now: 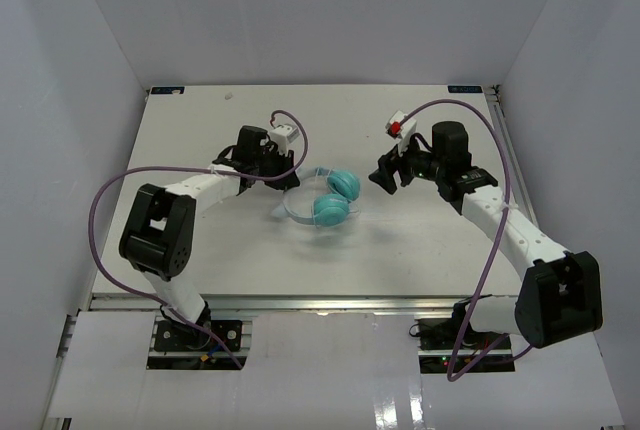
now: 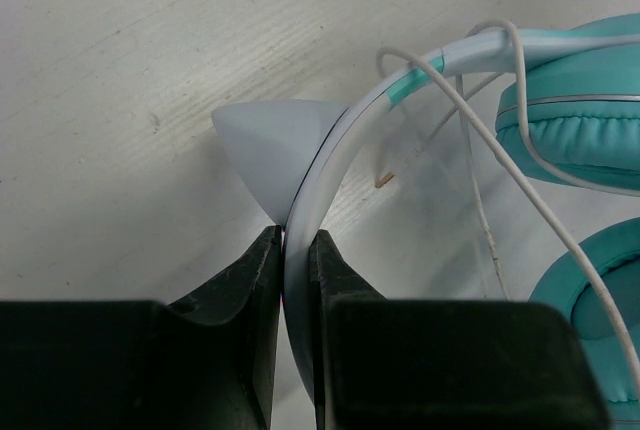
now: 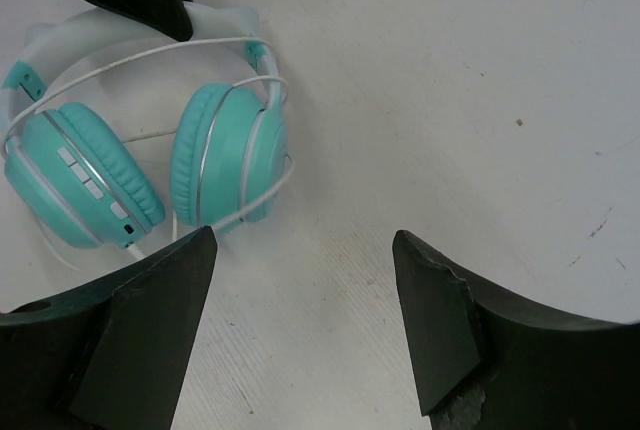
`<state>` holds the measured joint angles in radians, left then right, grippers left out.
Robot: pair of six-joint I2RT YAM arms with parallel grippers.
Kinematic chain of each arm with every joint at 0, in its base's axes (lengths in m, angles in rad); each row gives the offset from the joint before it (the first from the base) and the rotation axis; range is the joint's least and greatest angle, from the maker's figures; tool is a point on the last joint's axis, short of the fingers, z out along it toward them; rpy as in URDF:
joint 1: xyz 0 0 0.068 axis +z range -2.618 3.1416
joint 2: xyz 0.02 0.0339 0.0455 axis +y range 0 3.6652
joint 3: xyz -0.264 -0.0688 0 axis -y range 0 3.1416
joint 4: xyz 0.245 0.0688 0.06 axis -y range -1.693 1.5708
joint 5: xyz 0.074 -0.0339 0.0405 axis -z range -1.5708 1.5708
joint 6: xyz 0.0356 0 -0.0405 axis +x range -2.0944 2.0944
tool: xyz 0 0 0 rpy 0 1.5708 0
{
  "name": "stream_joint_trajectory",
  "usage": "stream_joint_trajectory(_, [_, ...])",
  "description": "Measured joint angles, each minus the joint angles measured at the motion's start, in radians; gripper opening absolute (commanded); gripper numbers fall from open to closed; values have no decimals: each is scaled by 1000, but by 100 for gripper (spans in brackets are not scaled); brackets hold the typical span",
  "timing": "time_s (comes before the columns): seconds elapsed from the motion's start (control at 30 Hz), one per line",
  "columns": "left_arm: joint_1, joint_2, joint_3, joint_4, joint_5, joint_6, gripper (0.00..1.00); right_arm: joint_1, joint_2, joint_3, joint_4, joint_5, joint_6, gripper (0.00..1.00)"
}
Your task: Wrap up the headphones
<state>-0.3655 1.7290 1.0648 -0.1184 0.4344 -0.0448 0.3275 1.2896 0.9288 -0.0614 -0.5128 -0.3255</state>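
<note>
The headphones (image 1: 330,200) are held up mid-table, two teal ear cups side by side with a thin pale cord looped around them. My left gripper (image 1: 283,172) is shut on the white headband (image 2: 330,165), which runs up between its black fingers (image 2: 255,270). In the right wrist view the headphones (image 3: 225,155) sit at upper left with the cord (image 3: 250,205) circling the cups. My right gripper (image 1: 383,178) hangs to the right of the cups, open, with only bare table between its fingers (image 3: 435,300).
Purple robot cables (image 1: 480,120) arc over both arms. The white table (image 1: 300,110) ends in walls at the back and sides. A pale triangular piece (image 2: 270,140) sticks out from the headband beside the left fingers.
</note>
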Motion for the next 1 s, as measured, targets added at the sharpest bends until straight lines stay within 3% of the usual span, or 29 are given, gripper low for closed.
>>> stream_joint_trajectory(0.37, [4, -55, 19, -11, 35, -1, 0, -3, -3, -23, -8, -103, -145, 86])
stream_joint_trajectory(0.77, [5, -326, -12, -60, -41, -30, 0, -29, -98, -126, -219, -444, -646, 85])
stream_joint_trajectory(0.93, [5, -446, -3, -105, -50, -37, 0, -33, -52, -137, -299, -564, -891, 97])
stream_joint_trajectory(1.0, [5, -474, 15, -128, -51, -47, 0, -9, -2, -140, -299, -598, -920, 98])
